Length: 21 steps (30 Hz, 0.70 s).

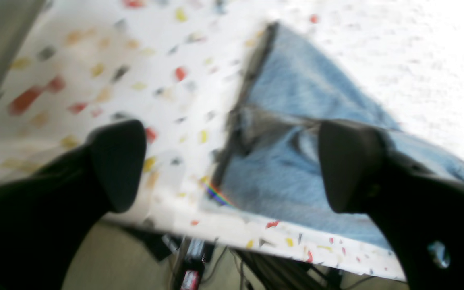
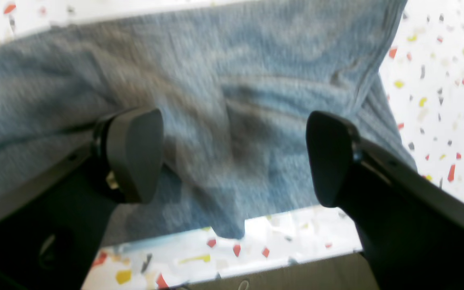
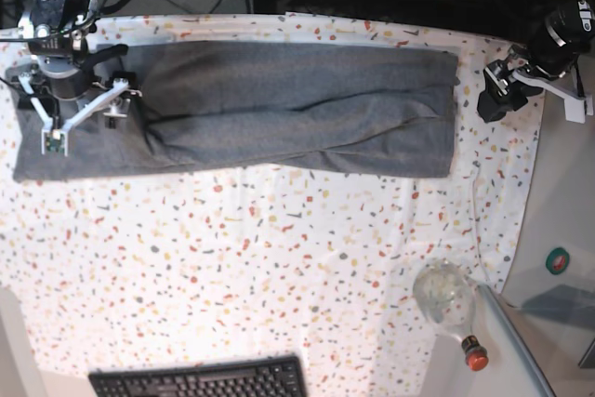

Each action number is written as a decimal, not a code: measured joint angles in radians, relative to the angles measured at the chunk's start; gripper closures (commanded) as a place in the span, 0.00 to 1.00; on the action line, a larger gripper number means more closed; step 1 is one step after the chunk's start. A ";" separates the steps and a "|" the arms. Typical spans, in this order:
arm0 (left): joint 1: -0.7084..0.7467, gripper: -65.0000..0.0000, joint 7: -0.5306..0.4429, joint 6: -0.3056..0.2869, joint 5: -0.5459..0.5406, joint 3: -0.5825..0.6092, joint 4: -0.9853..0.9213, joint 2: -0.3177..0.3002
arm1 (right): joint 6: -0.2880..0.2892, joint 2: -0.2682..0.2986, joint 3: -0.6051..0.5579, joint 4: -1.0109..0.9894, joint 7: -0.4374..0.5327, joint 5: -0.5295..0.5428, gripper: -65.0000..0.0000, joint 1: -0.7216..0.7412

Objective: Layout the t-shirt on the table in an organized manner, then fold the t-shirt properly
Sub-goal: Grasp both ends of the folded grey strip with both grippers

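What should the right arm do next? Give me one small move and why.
Probably lower the open right gripper onto the grey t-shirt and pinch a ridge: it hovers above rumpled cloth, with creases running between its fingers.

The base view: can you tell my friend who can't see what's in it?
A rumpled dark-grey t-shirt stretches across a speckled white table. The right tool hangs open over one end, and the left tool is open beside the other. A keyboard pokes in below.
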 measured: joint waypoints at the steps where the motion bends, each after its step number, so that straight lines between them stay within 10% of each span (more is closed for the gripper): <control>1: -0.012 0.00 0.005 -0.048 0.005 -0.001 -0.002 0.000 | 0.000 0.000 0.000 0.000 0.013 0.000 0.22 -0.008; 4: -0.094 0.00 -0.007 -0.158 0.031 -0.003 -0.102 0.001 | 0.000 -0.002 0.000 0.000 0.028 0.000 0.22 -0.004; 15: -0.316 0.01 -0.035 -0.169 0.150 0.213 -0.482 0.000 | 0.000 -0.001 0.000 0.000 0.031 -0.004 0.22 -0.002; 21: -0.361 0.50 -0.082 -0.177 0.123 0.263 -0.601 -0.020 | 0.000 0.000 0.000 0.000 0.031 -0.004 0.22 -0.002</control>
